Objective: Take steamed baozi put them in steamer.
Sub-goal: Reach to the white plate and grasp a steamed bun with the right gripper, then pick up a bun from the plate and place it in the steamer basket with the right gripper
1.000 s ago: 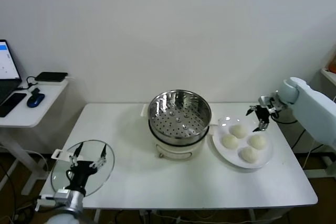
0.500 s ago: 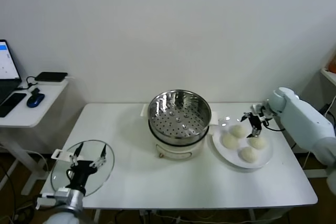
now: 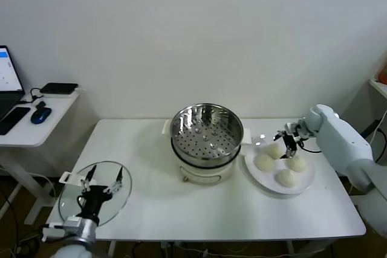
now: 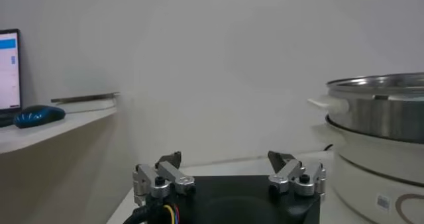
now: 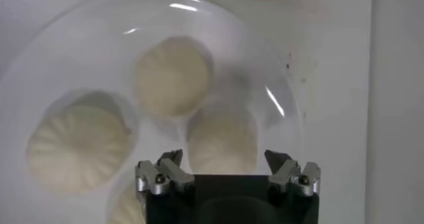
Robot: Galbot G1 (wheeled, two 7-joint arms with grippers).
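Hovering over round cream-white steamed baozi (image 3: pixel 275 150) on the flat white plate (image 3: pixel 305 180), right claw (image 3: pixel 286 141) stands wide, empty.

Lab or office: bare white wall, white table (image 3: pixel 181 209), side desk (image 3: pixel 36 126) (laptop (image 3: pixel 7 80), mouse (image 3: pixel 40 115))

Four baozi (image 3: pixel 279 163) on plate (image 3: pixel 305 184), right of steamer (image 3: pixel 206 134).

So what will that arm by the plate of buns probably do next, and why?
Probably lower straight down and close on a bun. The right gripper hangs open above the baozi on the plate, touching none, and the steamer is empty.
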